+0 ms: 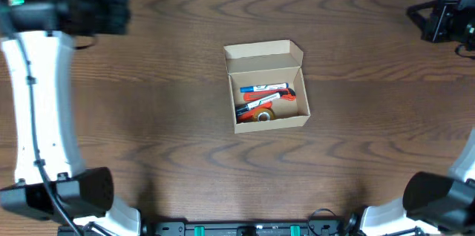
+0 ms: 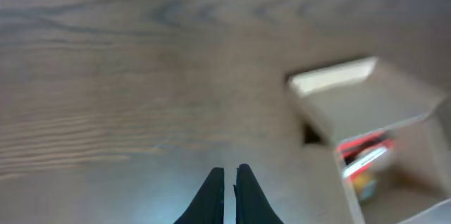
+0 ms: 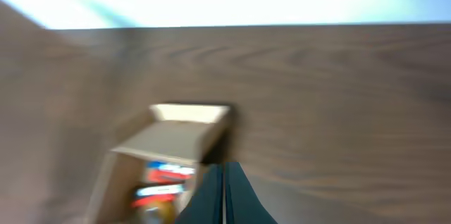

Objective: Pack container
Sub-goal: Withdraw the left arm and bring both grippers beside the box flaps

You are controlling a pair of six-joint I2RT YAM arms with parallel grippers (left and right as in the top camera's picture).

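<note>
The container (image 1: 267,84) is a small tan cardboard box at the middle of the table, its flap lid standing open at the far side. Inside lie markers with blue and black caps (image 1: 263,93), red cutters and a yellowish roll (image 1: 263,116). The box also shows in the left wrist view (image 2: 366,111) and, blurred, in the right wrist view (image 3: 169,153). My left gripper (image 2: 230,175) is shut and empty, well left of the box. My right gripper (image 3: 224,171) is shut and empty, well right of the box. In the overhead view both arms sit at the far corners.
The dark wood table (image 1: 148,117) runs to a pale far edge. My left arm (image 1: 44,13) is at the far left corner and my right arm (image 1: 445,17) at the far right corner. Arm bases stand at the near edge.
</note>
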